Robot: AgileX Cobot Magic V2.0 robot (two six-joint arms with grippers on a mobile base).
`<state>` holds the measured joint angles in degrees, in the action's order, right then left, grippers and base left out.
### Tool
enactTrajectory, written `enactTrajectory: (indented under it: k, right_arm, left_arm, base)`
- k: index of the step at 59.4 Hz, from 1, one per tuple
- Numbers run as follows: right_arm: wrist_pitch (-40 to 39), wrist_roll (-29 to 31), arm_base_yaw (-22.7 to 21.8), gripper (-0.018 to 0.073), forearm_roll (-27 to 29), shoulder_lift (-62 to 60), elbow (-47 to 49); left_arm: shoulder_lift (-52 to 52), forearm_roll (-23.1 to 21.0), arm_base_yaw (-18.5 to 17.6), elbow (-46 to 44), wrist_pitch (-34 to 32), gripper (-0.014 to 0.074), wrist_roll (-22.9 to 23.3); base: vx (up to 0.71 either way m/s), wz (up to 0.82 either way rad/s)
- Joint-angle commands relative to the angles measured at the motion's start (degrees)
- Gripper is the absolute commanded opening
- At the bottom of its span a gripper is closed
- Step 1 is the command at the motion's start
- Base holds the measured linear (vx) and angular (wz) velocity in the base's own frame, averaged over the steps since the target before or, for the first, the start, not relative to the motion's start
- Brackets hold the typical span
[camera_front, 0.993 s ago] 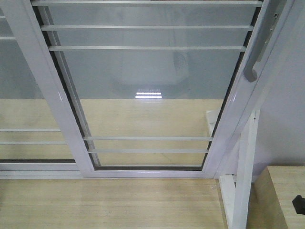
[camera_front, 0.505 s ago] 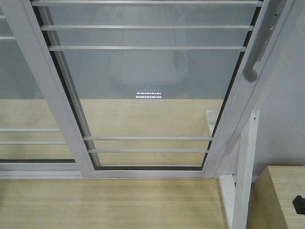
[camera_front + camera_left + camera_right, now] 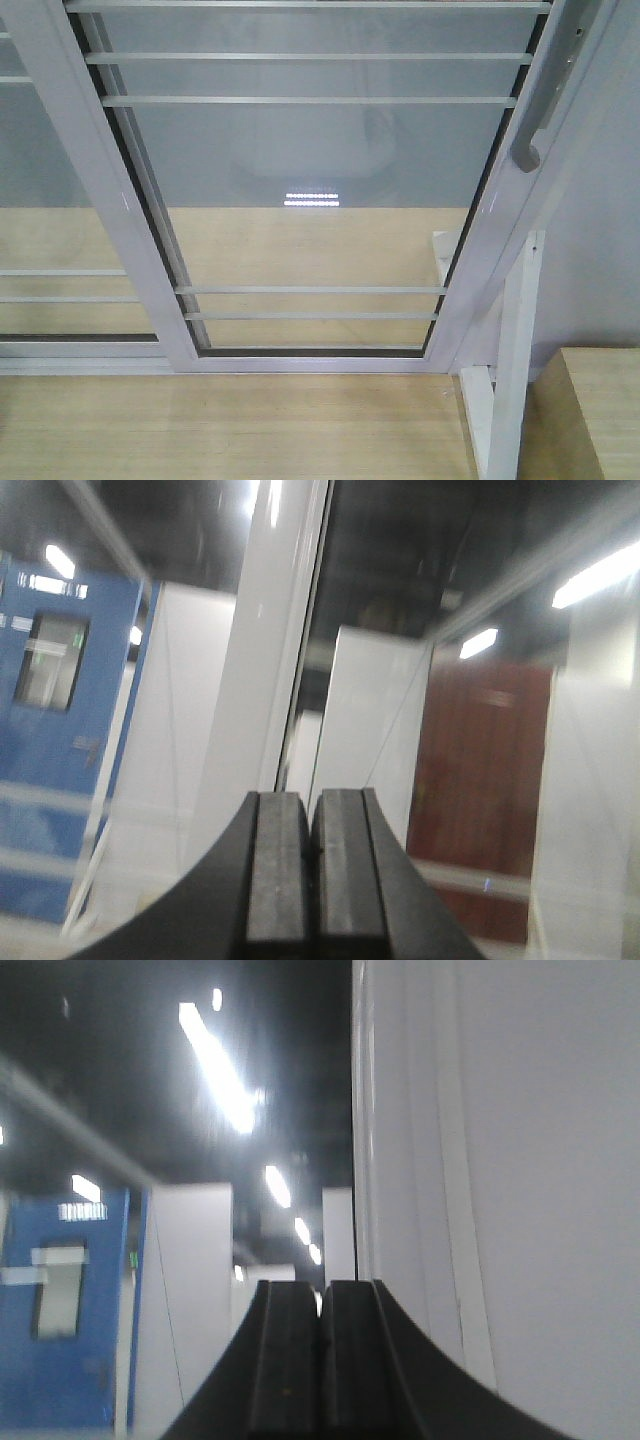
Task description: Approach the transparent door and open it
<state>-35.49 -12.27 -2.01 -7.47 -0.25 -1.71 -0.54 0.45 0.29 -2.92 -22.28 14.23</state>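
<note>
The transparent door (image 3: pixel 310 180) fills the front view: clear glass in a white frame with thin white horizontal bars. Its curved silver-grey bar handle (image 3: pixel 538 110) runs down the right edge at the top right. Neither gripper shows in the front view. In the left wrist view my left gripper (image 3: pixel 310 805) is shut with nothing in it, pointing at a white upright frame bar (image 3: pixel 255 660) and glass. In the right wrist view my right gripper (image 3: pixel 322 1290) is shut and empty, with a white frame (image 3: pixel 420 1140) close on its right.
A second white-framed glass panel (image 3: pixel 50 240) without a handle stands to the left. A white wooden post (image 3: pixel 510 360) and a light wooden box (image 3: pixel 600 410) sit at the bottom right, below a grey wall (image 3: pixel 600 260). Wooden floor (image 3: pixel 230 430) lies in front.
A small black part at the front view's bottom right edge has gone out of view. The light reflection on the glass flickers. The door has not moved.
</note>
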Motion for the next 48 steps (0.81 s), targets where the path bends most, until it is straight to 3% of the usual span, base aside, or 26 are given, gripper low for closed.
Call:
enactTrajectory:
  k: [1,7,15,25,33,48]
  right_arm:
    - [-8.46,-1.22,-0.12,-0.0008,10.86,0.98,2.15]
    - [-3.44,0.12,-0.12,-0.0008,19.56,2.4,8.31]
    - [8.34,8.68,-0.12,-0.0008,19.73,7.71,20.35]
    - [19.32,22.45,-0.12,-0.0008,15.25,19.9,33.32]
    - [22.75,31.09,-0.12,-0.0008,14.41,31.41,36.91]
    - [23.68,30.45,-0.12,-0.0001,15.52,47.12,36.79]
  left_arm:
    - [-1.03,-0.45,-0.23,-7.32,-1.09,0.0003,1.17]
    - [-3.52,-0.45,-0.23,-15.09,8.6,0.0003,1.13]
    - [-11.04,1.92,-0.23,-24.93,15.56,0.0003,1.13]
    - [-25.22,3.59,-0.23,-33.67,15.68,0.0003,1.13]
    - [-36.16,3.46,-0.23,-36.5,13.97,0.0003,1.18]
    - [-49.91,3.46,-0.23,-36.45,12.66,0.0003,1.18]
  base:
    - [0.0,0.0]
    - [0.0,0.0]
    - [0.0,0.0]
    - [0.0,0.0]
    - [0.0,0.0]
    - [0.0,0.0]
